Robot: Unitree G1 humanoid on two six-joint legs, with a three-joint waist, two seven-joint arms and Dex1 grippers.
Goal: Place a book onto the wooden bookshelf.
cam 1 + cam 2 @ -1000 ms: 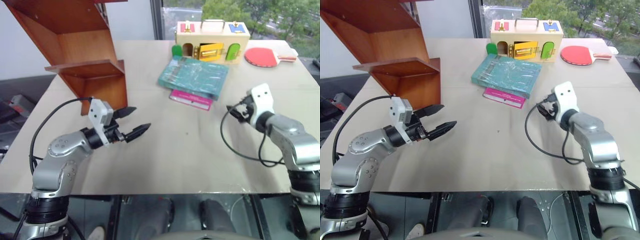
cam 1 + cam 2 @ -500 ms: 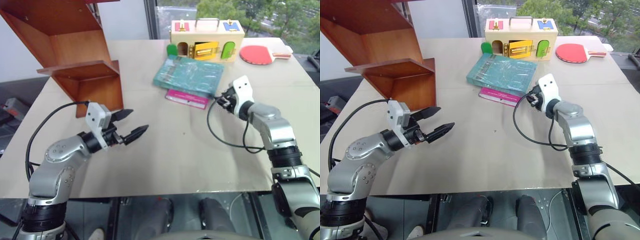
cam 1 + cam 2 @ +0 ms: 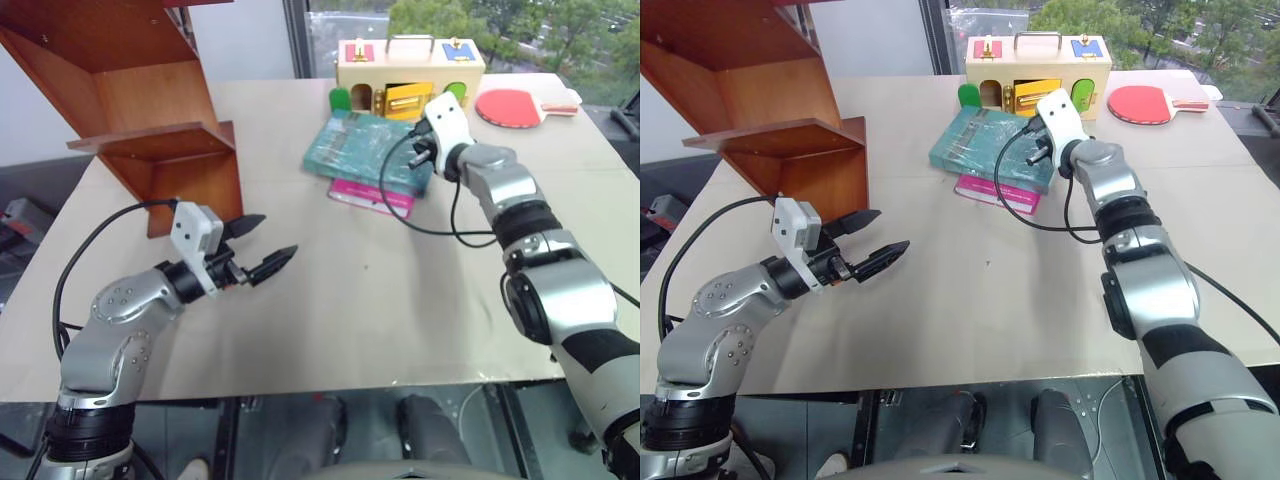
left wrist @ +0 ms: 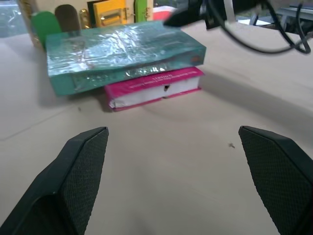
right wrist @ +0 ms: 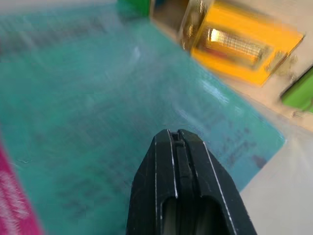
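The right gripper [image 5: 177,139], fingers pressed together and empty, hovers over the book [image 3: 368,152] near the table's [image 3: 400,290] far edge. The left gripper [image 3: 262,245], spread wide, is well apart

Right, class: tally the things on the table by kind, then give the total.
Books: 2, the teal-green book and the pink book
Wooden bookshelf: 1
Wooden box with coloured doors: 1
Table tennis bat: 1
Total: 5
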